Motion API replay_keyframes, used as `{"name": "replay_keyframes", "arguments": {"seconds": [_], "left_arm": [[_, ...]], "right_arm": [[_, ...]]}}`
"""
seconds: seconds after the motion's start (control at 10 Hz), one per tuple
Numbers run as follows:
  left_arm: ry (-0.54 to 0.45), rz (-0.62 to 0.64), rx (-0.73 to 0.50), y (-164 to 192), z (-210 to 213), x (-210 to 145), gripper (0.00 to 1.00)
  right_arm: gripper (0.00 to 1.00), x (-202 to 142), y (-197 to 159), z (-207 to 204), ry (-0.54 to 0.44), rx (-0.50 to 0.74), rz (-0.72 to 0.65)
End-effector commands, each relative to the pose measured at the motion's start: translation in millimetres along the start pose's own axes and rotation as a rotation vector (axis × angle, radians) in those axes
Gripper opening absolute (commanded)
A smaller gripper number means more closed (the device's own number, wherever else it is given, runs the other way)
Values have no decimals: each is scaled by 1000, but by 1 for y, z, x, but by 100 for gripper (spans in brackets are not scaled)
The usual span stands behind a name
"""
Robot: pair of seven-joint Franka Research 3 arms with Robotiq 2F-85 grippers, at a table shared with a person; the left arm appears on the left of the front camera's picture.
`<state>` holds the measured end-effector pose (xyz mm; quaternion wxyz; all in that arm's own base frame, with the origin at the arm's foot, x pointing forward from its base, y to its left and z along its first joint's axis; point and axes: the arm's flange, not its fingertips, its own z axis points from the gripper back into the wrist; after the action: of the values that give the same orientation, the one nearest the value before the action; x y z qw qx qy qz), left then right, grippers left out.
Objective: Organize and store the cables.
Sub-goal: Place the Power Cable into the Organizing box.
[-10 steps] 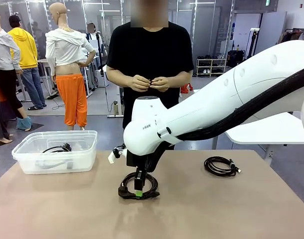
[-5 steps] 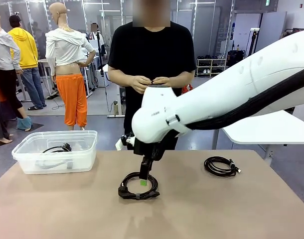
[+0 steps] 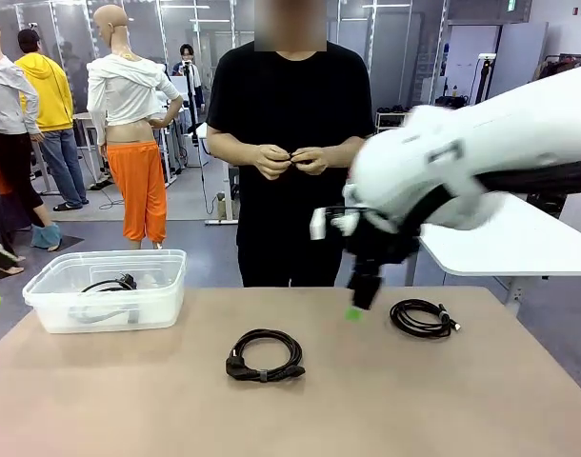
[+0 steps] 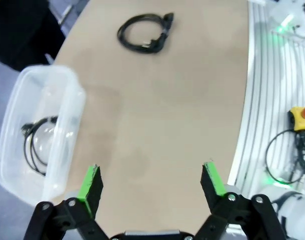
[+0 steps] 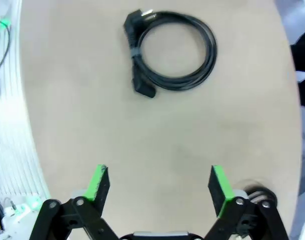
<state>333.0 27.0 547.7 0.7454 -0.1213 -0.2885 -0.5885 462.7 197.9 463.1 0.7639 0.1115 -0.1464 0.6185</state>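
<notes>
Green pads (image 5: 98,181) on the black two-finger right gripper (image 5: 158,184) wide apart, nothing between them. Hangs above the bare tan laminate table (image 5: 92,130), clear of the surface. Ahead of the fingers in the right wrist view: black round coiled cable with a chunky mains plug (image 5: 170,52), flat on the table, well apart from the pads. In the front view, right gripper (image 3: 357,305) motion-blurred, raised off the table (image 3: 414,409), between that mains-plug cable (image 3: 264,355) at table centre and a second black coiled cable (image 3: 422,317) with its plug end sticking out, nearer the right edge. Touching neither.

Black, green-padded left gripper (image 4: 151,182) also spread wide, empty, high over the table (image 4: 182,110). Below and to one side in the left wrist view: clear rectangular plastic bin (image 4: 72,125), one thin black coiled cable (image 4: 36,145) lying on its bottom. Same bin (image 3: 157,305) at the table's far left in the front view, coil (image 3: 108,284) visible through the wall. Mains-plug cable (image 4: 145,32) farther along in the left wrist view, well apart from the bin. Yellow box with a red button (image 4: 301,114) beyond the table's edge.

Across the table: person in a black T-shirt, standing, both hands (image 3: 289,159) together at waist height, off the table. Can't tell whether anything is held in them.
</notes>
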Motion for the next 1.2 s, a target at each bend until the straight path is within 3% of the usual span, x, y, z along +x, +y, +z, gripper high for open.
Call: {"name": "replay_keyframes", "arguments": {"seconds": [0.0, 0.1, 0.2, 0.4, 0.5, 0.7, 1.1], "left_arm": [[33, -85, -48, -19, -22, 43, 100], [38, -116, -82, -28, -38, 71, 100], [64, -150, -101, -36, -56, 99, 100], [196, -188, -136, -62, -108, 156, 100], [254, -175, -86, -68, -133, 181, 100], [338, -228, -85, -79, -176, 223, 100], [434, -251, -70, -85, -270, 254, 100]], "right_arm": [[100, -96, 11, 35, -136, 71, -18], [100, -141, 13, 53, -155, 6, -58], [100, -184, 18, 72, -247, -12, -78], [100, -265, 41, 100, -424, -87, -103], [100, -302, 50, 106, -507, -108, -93], [100, -373, 77, 118, -633, -178, -193], [100, -462, 130, 119, -800, -250, -245]]}}
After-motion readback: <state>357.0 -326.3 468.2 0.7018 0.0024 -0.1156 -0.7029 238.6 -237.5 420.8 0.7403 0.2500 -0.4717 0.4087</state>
